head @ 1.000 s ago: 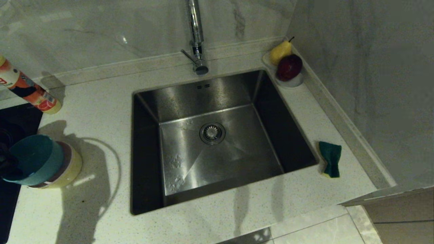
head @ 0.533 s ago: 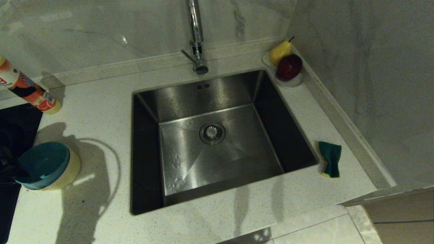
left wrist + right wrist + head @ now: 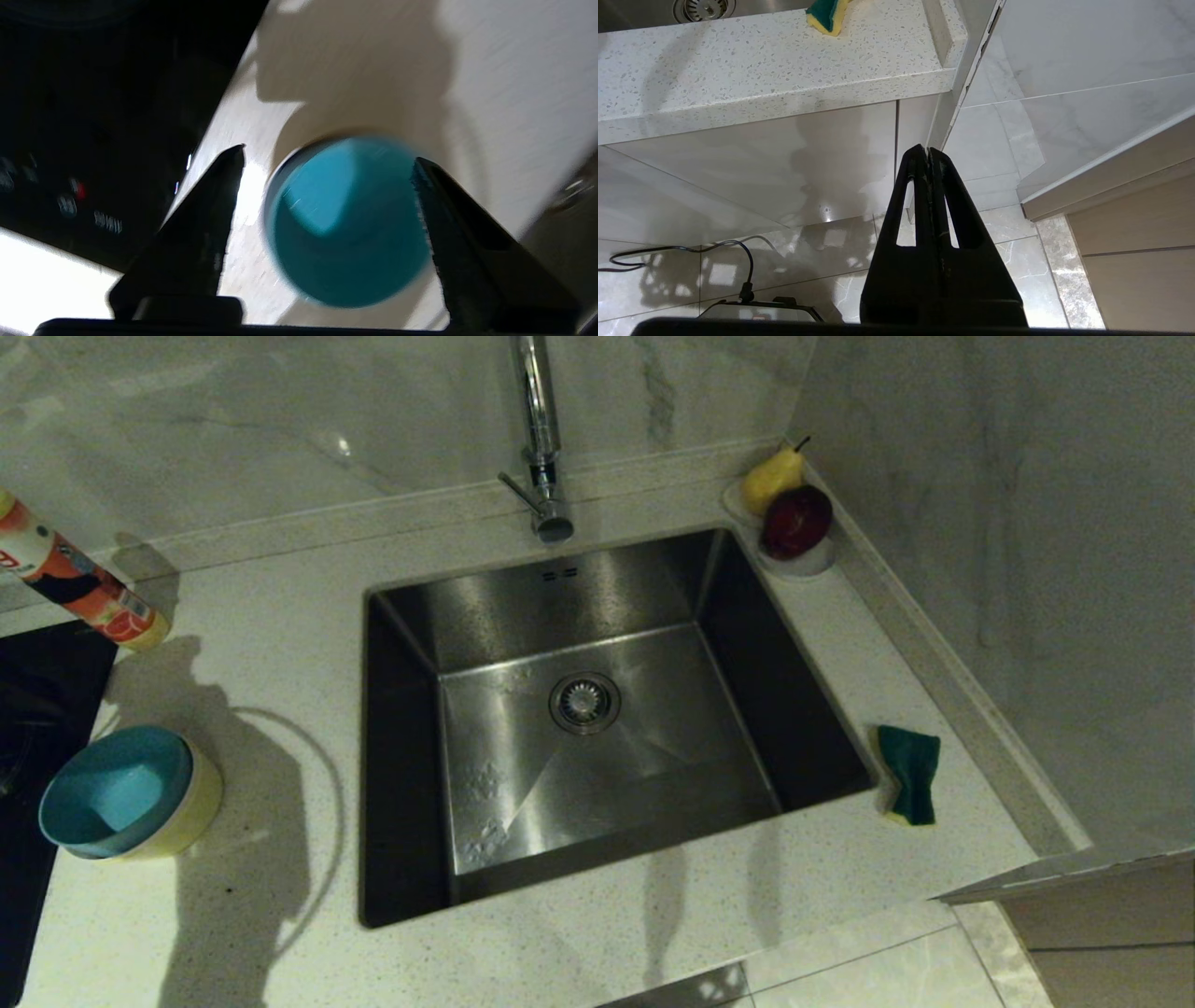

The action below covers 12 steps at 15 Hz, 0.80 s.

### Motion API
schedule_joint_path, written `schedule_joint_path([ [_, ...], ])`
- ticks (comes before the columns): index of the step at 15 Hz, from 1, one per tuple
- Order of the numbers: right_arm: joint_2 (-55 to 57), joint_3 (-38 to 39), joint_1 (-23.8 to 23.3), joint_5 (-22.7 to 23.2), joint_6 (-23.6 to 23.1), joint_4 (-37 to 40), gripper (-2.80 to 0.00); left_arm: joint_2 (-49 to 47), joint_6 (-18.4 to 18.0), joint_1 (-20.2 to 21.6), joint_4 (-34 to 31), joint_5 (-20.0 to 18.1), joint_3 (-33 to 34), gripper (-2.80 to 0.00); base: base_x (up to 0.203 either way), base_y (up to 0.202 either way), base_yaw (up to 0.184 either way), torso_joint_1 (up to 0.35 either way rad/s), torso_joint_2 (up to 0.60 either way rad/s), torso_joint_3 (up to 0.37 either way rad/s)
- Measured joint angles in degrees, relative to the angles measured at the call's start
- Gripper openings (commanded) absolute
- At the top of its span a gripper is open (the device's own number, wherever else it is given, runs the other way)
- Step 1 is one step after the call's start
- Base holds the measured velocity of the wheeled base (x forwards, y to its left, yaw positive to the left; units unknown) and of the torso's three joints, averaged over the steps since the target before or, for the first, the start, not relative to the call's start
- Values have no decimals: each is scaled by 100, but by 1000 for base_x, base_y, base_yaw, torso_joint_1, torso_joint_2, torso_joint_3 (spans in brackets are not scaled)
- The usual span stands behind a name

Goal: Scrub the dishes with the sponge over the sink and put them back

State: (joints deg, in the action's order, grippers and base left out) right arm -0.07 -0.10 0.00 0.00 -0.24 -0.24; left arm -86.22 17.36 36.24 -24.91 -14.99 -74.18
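I see the blue bowl [image 3: 348, 224] upright, nested on the yellow bowl [image 3: 191, 817], lying below and between my left gripper's [image 3: 329, 161] spread jaws, touching neither. The bent green-and-yellow sponge [image 3: 827, 13] lies on the counter beside the steel sink [image 3: 597, 709], well ahead of my right gripper's [image 3: 928, 150] pressed-together jaws.

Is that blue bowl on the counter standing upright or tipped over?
Upright. The blue bowl sits nested in a yellow bowl, its open mouth facing up. The left gripper hangs open above it, fingers clear of its rim.
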Motion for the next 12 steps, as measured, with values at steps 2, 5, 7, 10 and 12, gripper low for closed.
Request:
schedule_joint_path([
  [2, 0, 0, 0, 0, 2, -2, -280, 65, -2, -53, -34, 29, -440, -280, 0, 0, 0, 0, 0, 0],
  [5, 0, 0, 0, 0, 1, 0, -280, 32, -238, -439, 55, 138, -1202, -280, 0, 0, 0, 0, 0, 0],
  [7, 0, 0, 0, 0, 1, 0, -280, -46, -784, -807, 193, 224, -1559, -280, 0, 0, 0, 0, 0, 0],
  [10, 0, 0, 0, 0, 0, 0, -280, -292, -1360, -1454, 334, 984, -1798, -280, 0, 0, 0, 0, 0, 0],
  [12, 0, 0, 0, -2, 2, 0, -280, -439, -1629, -1834, 721, 1313, -1794, -280, 0, 0, 0, 0, 0, 0],
])
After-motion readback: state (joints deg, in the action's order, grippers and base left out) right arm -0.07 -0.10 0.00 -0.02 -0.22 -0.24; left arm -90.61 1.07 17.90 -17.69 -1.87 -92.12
